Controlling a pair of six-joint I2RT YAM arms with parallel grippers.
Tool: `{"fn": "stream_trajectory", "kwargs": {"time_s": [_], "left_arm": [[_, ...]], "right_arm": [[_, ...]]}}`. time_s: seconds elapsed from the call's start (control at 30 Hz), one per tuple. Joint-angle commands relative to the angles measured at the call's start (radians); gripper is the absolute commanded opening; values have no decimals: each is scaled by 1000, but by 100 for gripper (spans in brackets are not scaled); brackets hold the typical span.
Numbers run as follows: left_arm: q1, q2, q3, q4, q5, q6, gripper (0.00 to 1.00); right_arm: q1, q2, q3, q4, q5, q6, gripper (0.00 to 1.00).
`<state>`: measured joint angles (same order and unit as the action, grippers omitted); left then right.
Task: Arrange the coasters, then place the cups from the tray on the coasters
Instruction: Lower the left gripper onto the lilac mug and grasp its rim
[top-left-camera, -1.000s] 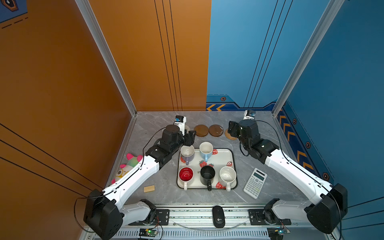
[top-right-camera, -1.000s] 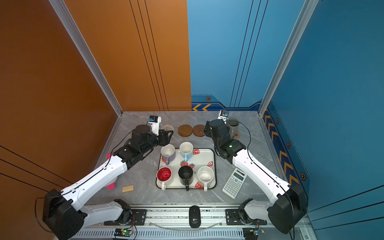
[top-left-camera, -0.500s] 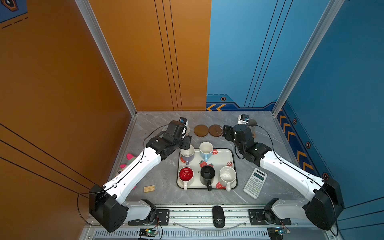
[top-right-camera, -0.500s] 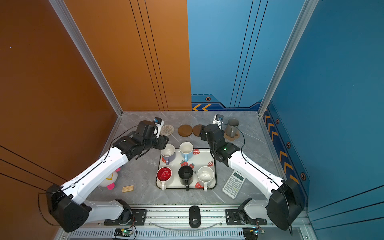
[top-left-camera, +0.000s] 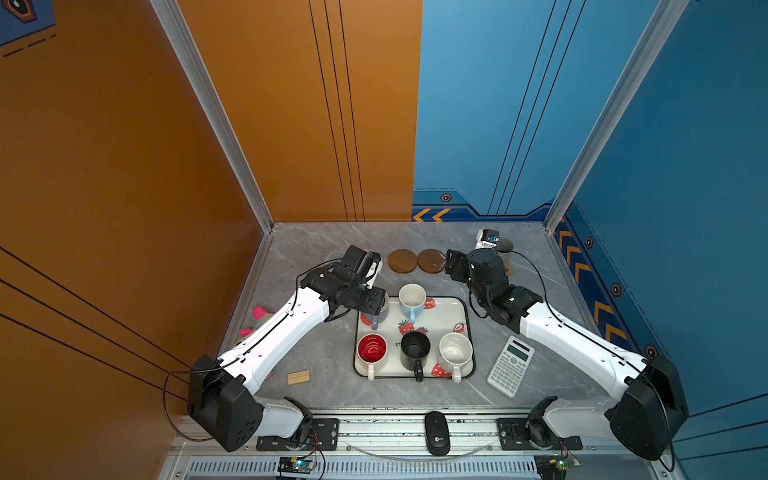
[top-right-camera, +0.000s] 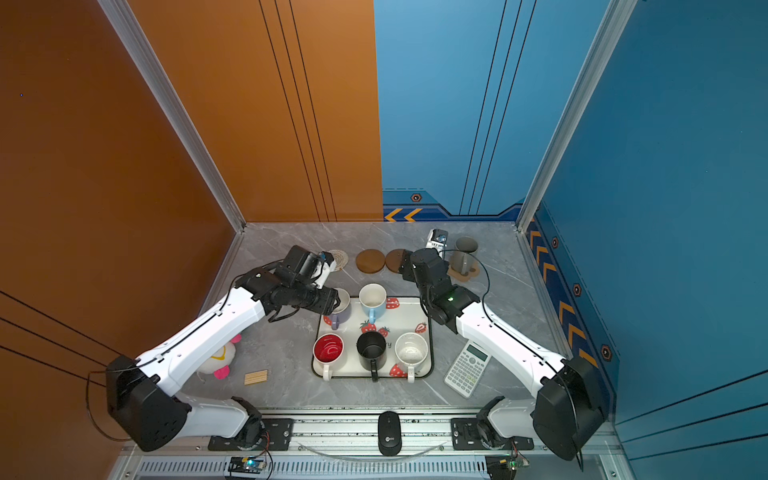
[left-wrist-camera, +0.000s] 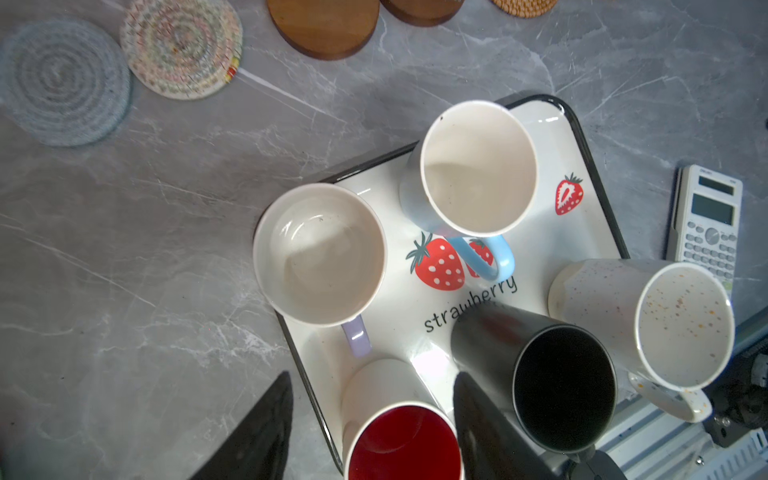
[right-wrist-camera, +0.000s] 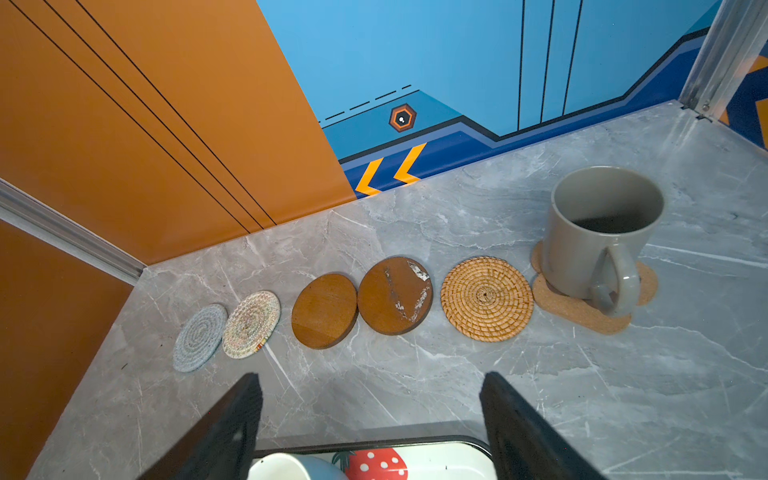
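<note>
Beyond the tray's (top-left-camera: 440, 316) far edge the coasters lie in a row: grey-blue woven coaster (right-wrist-camera: 200, 337), cream woven coaster (right-wrist-camera: 251, 324), clean wooden disc (right-wrist-camera: 324, 311), scuffed wooden disc (right-wrist-camera: 395, 295), rattan coaster (right-wrist-camera: 486, 298), paw-shaped coaster (right-wrist-camera: 594, 307). In both top views the left arm hides the grey-blue one and the right arm covers the rattan one. The grey mug (right-wrist-camera: 602, 232) stands on the paw-shaped coaster, masking much of its outline.

Five mugs stand on the tray: along its far edge the lavender mug (left-wrist-camera: 318, 253), mostly under the left arm from above, then the light blue mug (left-wrist-camera: 478, 166); along its near edge the red-lined white mug (top-left-camera: 371, 348), black mug (top-left-camera: 414, 345) and speckled mug (top-left-camera: 455, 349).

The left gripper (left-wrist-camera: 372, 376) hovers over the tray's left side, fingers apart and empty, cut off by the frame. The right gripper (right-wrist-camera: 370, 376) hangs just beyond the tray's far edge, spread wide, holding nothing
</note>
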<state>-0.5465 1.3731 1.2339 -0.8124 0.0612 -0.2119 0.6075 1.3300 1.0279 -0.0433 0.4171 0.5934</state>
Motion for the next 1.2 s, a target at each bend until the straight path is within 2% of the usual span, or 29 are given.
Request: {"fn": "stream_trajectory", "kwargs": {"time_s": [0.0,0.37,0.7,1.17], "left_arm": [[0,23,-34,-30,40,-37,65],[-7,138,-84,20,32,-95,63],[-3,201,-95,48,23,-112,51],[6,255,-117,84,-57,-150,34]], "right_arm": [[-3,21,-9,33,-25,19,81],[0,17,-11,33,-29,20,81],[-2,14,-18,34,-22,22,81],[-7,21,-19,33,-27,22,82]]}}
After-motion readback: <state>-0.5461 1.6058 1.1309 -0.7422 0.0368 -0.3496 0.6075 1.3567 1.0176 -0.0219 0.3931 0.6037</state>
